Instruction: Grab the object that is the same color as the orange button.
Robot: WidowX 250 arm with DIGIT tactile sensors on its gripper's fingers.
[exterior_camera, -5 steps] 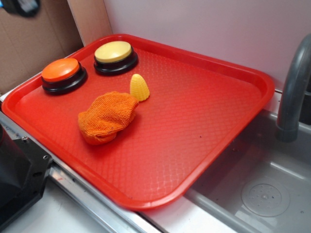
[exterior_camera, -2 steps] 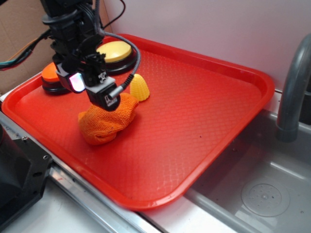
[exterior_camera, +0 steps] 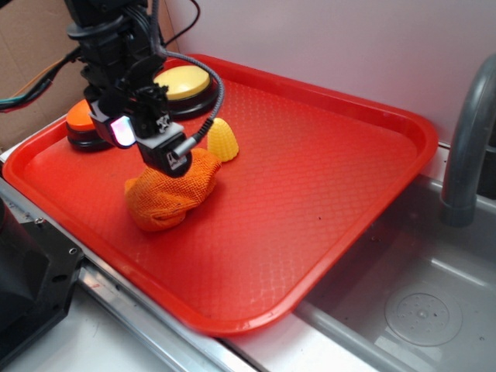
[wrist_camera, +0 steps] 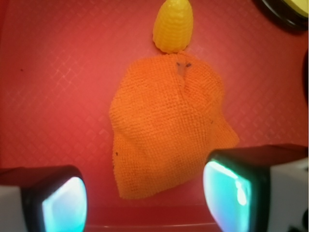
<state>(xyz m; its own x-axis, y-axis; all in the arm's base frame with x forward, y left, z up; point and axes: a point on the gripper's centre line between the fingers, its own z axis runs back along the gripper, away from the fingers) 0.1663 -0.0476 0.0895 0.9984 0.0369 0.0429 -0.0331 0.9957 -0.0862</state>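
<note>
Where the gripper hangs above the cloth, its two pads are seen spread wide, one at each lower corner of the wrist view, with nothing held between them. For a sound grasp, a straight descent is judged best, so that the pads straddle the near, wide part of the lump and are closed only once low enough to gather several folds; the far end is better avoided, since the corn touches or nearly touches the cloth there and might be pinched along with it. Read from left to right in the exterior view, one orange button, partly hidden by the arm, one cloth near the tray's left front, one yellow button and one corn may be counted, all on a single red tray; one grey faucet stands at far right.
</note>
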